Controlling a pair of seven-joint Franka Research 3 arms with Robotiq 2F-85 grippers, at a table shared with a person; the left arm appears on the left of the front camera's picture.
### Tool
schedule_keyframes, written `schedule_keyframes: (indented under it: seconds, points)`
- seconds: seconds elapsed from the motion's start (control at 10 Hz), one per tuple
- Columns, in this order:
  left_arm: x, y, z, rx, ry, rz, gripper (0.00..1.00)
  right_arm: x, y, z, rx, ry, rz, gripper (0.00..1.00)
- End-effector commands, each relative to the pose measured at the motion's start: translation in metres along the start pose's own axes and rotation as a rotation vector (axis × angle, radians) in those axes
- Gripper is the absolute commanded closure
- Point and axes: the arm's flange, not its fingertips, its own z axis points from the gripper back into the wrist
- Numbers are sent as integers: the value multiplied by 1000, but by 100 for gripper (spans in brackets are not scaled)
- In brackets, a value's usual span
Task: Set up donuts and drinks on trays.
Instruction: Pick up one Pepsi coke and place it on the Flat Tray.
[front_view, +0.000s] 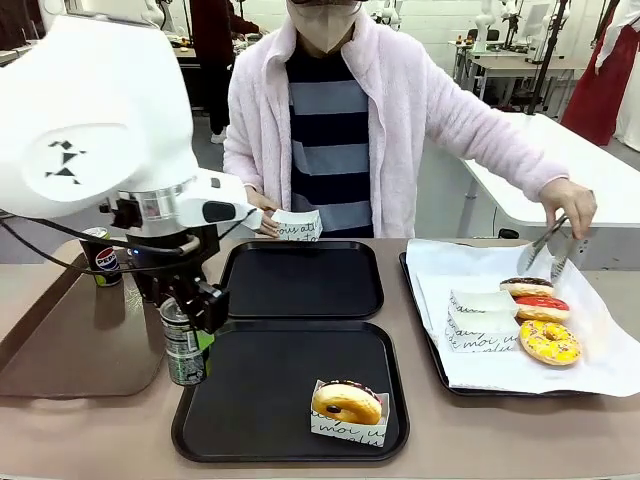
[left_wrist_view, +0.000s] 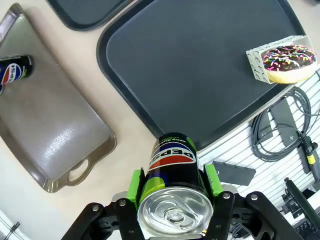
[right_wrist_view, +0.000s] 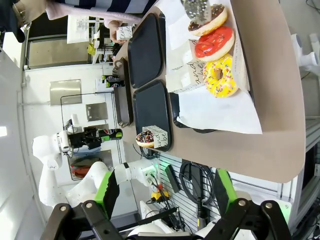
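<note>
Fingers (left_wrist_view: 135, 184) of the left gripper (left_wrist_view: 173, 182) clamp an upright soda can (left_wrist_view: 172, 159) by its sides, above the counter (left_wrist_view: 90, 75). Just beyond them, the near black tray (left_wrist_view: 200, 65) holds one boxed donut (left_wrist_view: 287, 60). On their other side, a brown tray (left_wrist_view: 55, 125) holds a second can (left_wrist_view: 15, 71). Right gripper (right_wrist_view: 166, 195) fingers stand wide apart, holding nothing.

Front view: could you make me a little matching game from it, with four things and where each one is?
Things:
1. near Pepsi can
2. far Pepsi can
3. boxed donut
4. yellow donut

Places:
A. lying on the paper-lined tray
B. clamped in the left gripper
C. standing on the brown tray
D. sitting on the near black tray

Pairs: 1-B, 2-C, 3-D, 4-A
</note>
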Motion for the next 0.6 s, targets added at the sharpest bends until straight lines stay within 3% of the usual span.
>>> schedule_keyframes:
  seconds: [0.0, 0.1, 0.5]
  points:
    - [-2, -7, 9, 47, 7, -5, 42, 1, -1, 2, 24, -9, 16, 0]
    - [0, 0, 0, 0, 0, 0, 42, 1, -1, 2, 24, -9, 16, 0]
    - [1, -1, -1, 2, 9, -5, 42, 1, -1, 2, 24, -9, 16, 0]
